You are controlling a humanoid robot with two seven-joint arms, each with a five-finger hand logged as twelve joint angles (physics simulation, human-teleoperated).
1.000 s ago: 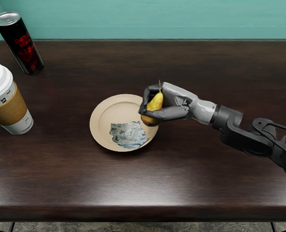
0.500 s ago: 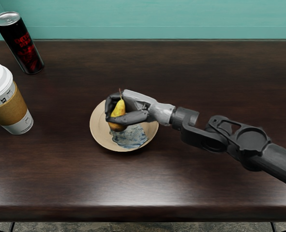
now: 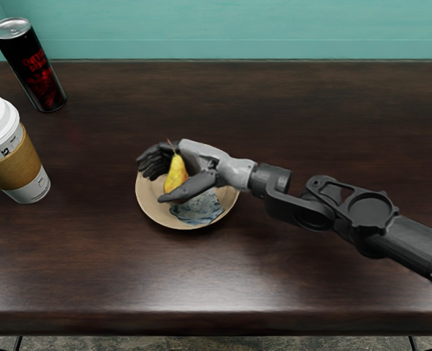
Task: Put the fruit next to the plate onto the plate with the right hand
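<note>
- Head view: my right hand reaches in from the right edge and hangs over the plate, near the middle of the dark wooden bench.
- The hand is uncurled. The dark fingers stretch out past the far left rim of the plate, and the thumb lies low across the near side.
- The pear stands upright in the gap between fingers and thumb, stem up, yellow with a darker base. Its bottom is over the plate's inner surface, and it looks to be resting there rather than clasped. I cannot tell whether the thumb touches it.
- A crumpled blue-and-white lump lies on the near right part of the plate, just beside the pear and partly under the thumb.
- A paper coffee cup with a white lid stands at the left edge of the bench, well apart from the plate.
- A dark red can stands upright in the far left corner, behind the cup.
</note>
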